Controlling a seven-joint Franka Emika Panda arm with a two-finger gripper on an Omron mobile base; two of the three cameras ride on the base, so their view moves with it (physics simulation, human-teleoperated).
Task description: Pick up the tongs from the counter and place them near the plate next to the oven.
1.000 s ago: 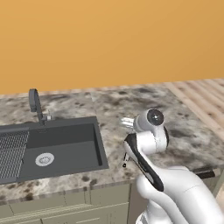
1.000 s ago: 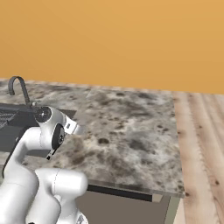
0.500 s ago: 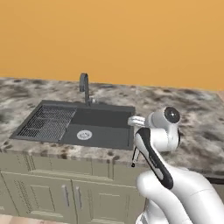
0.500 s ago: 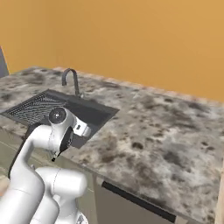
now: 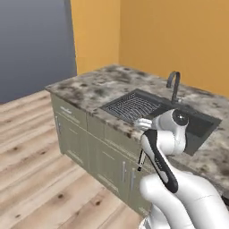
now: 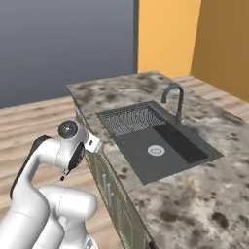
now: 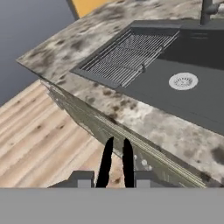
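My gripper (image 7: 116, 177) is shut on the tongs (image 7: 115, 159), whose two thin dark arms rise side by side at the bottom of the hand view. From the left base view the tongs (image 5: 141, 161) hang as a thin dark stick below the folded arm, in front of the cabinet doors. The right base view catches just their dark tip (image 6: 62, 176) under the wrist. I hold them off the speckled counter (image 5: 89, 89), out over its front edge and the wooden floor. The plate and the oven are out of view.
A dark sink (image 6: 160, 146) with a ribbed drain rack (image 6: 130, 119) and a curved faucet (image 6: 175, 97) is set in the counter (image 6: 194, 199). Grey-green cabinets (image 5: 85, 138) run below it. Wooden floor (image 5: 31, 179) lies open to the left, against grey and orange walls.
The whole picture has swung: the base has moved, so the counter's end, cabinets and floor now show. The arm's pose and its grip look the same.
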